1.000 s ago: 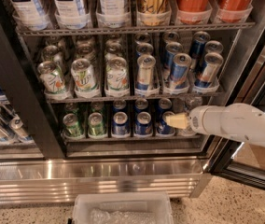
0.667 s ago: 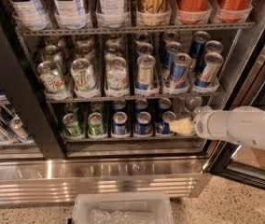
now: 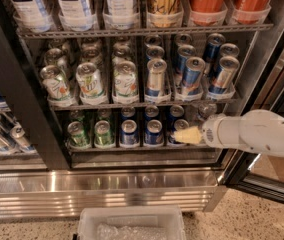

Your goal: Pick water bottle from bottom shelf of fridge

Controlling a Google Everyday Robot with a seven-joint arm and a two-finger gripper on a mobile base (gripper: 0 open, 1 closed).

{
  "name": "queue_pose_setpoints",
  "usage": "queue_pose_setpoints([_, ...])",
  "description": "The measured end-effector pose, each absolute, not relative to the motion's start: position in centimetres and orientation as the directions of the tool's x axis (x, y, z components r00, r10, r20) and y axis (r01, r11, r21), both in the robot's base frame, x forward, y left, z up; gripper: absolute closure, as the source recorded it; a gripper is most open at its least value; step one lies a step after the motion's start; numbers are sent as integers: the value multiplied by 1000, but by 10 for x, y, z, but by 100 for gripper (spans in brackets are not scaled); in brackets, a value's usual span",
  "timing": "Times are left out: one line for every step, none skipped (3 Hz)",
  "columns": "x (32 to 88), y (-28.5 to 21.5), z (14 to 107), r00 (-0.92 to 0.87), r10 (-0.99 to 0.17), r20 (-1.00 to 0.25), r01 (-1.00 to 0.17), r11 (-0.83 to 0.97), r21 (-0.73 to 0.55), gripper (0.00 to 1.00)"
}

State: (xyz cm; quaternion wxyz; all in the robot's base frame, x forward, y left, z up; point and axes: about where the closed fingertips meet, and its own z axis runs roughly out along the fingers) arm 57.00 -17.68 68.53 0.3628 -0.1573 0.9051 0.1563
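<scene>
Camera view: the fridge (image 3: 13, 115) stands open, and the white arm (image 3: 264, 134) reaches in from the right at the height of the bottom shelf (image 3: 132, 148). The claw (image 3: 186, 135) is at the right end of that shelf, pointing left, with its pale tip in front of the rightmost blue can (image 3: 180, 127). Whether the claw is apart or together cannot be told from here, and nothing seems to be clamped in it.

The water bottle (image 3: 206, 110) stands upright in the rightmost lane, just behind and above the arm's wrist, with its cap and clear shoulders showing over the arm. To its left the lanes hold more blue cans (image 3: 128, 132) and then green cans (image 3: 77, 133), all upright.

Compared with a second ago the claw has stayed at the same height and has barely moved along the shelf. The bottle and the cans stand where they stood, so nothing has been gripped or nudged yet.

In my judgement this is the last of the approach, not the grasp. The tip lines up with the blue can rather than the bottle, so the claw probably needs to shift right and deeper before it closes. The risk is catching or toppling that neighbouring can.
</scene>
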Motion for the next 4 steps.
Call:
queue_pose_setpoints([574, -168, 690, -680, -188, -708, -423, 890, 171, 22])
queue_pose_setpoints([572, -169, 692, -685, -189, -704, -423, 890, 172, 24])
queue_pose_setpoints([569, -173, 693, -692, -187, -697, -416, 893, 174, 24])
queue_pose_setpoints([565, -178, 694, -700, -185, -690, -408, 896, 173, 22])
